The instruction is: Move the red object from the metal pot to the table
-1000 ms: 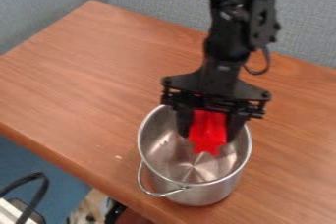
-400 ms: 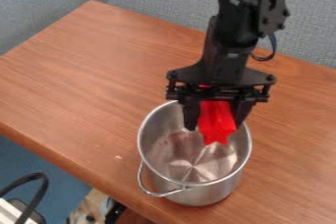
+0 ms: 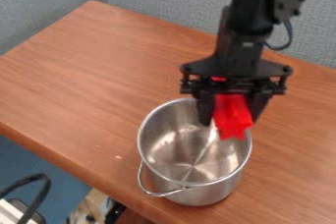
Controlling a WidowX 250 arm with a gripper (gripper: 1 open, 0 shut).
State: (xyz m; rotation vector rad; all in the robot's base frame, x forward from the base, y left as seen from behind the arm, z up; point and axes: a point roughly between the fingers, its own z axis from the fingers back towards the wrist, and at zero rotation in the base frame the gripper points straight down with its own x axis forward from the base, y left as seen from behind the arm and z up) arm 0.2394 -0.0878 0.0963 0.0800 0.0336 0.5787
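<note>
Bright red and smooth-looking, the long object (image 3: 231, 116) is hanging almost upright, its upper part hidden in the tool (image 3: 233, 100), which is gripping it above the silver pot (image 3: 195, 154), near the front edge of the tabletop (image 3: 105, 81).

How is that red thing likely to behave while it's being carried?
The red object is probably stiff, since it hangs from the tool with no visible sag. Its smooth-looking faces might let it slip a little. Its flat, blocky shape suggests it would settle rather than roll.
</note>
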